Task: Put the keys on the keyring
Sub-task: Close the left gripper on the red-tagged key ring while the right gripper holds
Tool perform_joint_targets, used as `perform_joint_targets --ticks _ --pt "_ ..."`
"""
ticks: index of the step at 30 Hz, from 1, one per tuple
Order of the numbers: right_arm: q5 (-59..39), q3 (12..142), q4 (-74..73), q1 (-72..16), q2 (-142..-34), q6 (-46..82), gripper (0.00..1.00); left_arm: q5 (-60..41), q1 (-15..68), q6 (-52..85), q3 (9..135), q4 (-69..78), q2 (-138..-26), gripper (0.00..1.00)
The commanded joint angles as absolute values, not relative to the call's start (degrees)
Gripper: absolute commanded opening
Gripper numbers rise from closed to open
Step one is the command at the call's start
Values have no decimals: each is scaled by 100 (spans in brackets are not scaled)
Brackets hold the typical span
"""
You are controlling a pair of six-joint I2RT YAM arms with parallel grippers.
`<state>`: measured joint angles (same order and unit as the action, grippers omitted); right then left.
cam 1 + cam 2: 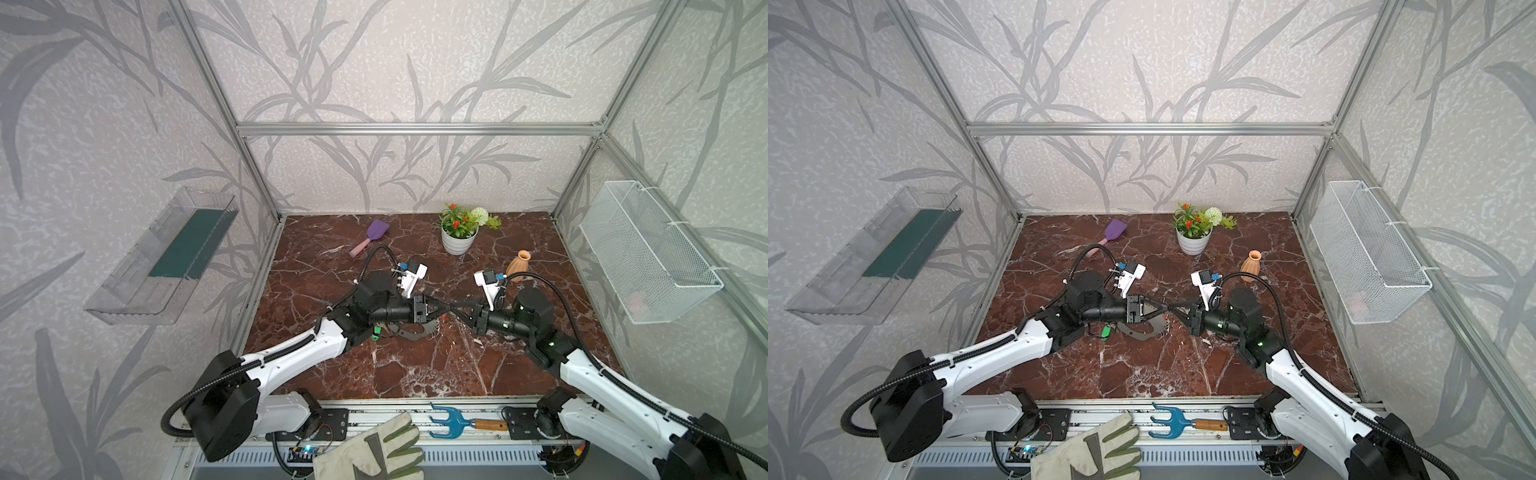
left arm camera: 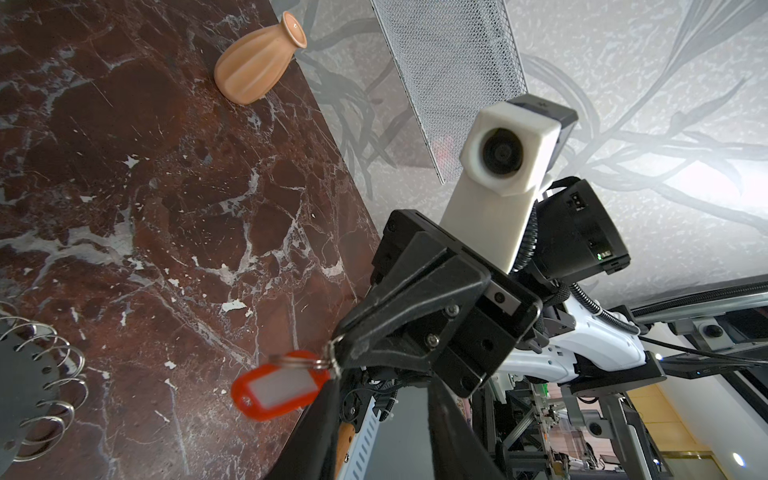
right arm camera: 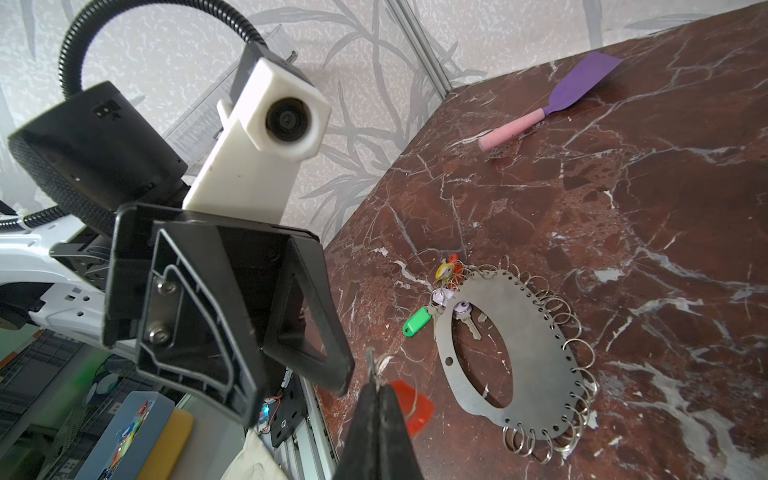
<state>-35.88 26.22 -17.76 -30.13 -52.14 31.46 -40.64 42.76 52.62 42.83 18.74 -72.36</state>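
A: Where's the red key tag (image 2: 274, 384)?
B: Right gripper (image 2: 340, 351) clamps its loop (image 2: 324, 363); left gripper (image 3: 297, 395), jaws apart, beside it, near the keyring (image 3: 536, 353) lying on the table (image 1: 415, 365).
A: Wire basket (image 1: 648, 253)?
B: Something pinkish, blurred.

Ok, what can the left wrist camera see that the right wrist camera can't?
Only the left wrist view shows the orange vase and the mesh basket. Only the right wrist view shows the purple spatula and the green tag. Both show the red tag, held by its ring in the right hand, plus the grey keyring and the marble table.
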Motion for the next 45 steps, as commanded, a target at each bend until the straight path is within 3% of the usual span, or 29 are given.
perform_joint_targets --ticks 1,16,29,45 --pt "-3544 2576 -1916 -3049 -5174 3078 0 -4134 4302 5311 4498 1923 -7283 36" --pt "-3534 2529 -1933 -3056 -5144 3059 0 -4081 4308 5257 4616 1721 -7602 32" --pt "-3517 2496 -1890 -3057 -5107 3002 0 -3921 4310 5219 4692 1478 -7662 18" --pt "-3499 2409 -1922 -3057 -4992 3019 0 -3847 4311 5190 4805 1276 -7822 12"
